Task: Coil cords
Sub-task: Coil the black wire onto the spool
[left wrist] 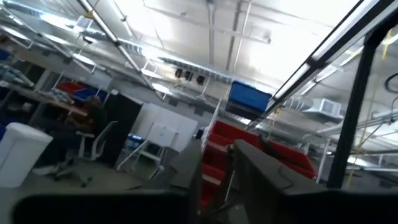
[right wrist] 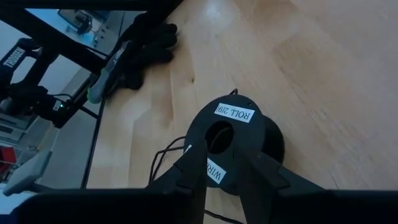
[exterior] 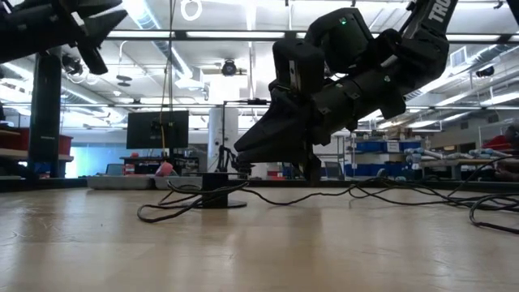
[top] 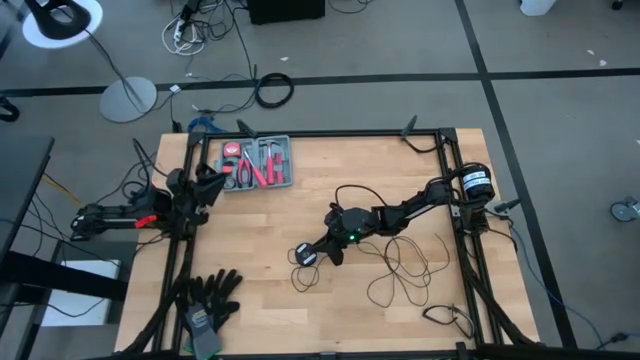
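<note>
The right arm reaches to the middle of the pale wooden surface (top: 300,320). Its right claw (top: 318,252) sits over a small round black spool (top: 304,254), from which thin black cord (top: 400,270) trails in loose loops towards the right edge. The left claw (top: 210,185) waits at the left edge beside a grey tray of red-handled tools (top: 257,163); black gloves (top: 208,295) lie at the near left.

Low view: the right claw (exterior: 312,166) hangs just above the surface, the spool (exterior: 220,195) beside it, the cord (exterior: 365,195) slack.

Left wrist view: ceiling and the room; fingers parted, grasping nothing.

Right wrist view: dark fingers (right wrist: 186,171) stand partly apart astride the labelled spool (right wrist: 235,140); whether they grip it I cannot tell.

Judgement: coiling barely begun. Next move calls for securing the spool and gathering the loops.
</note>
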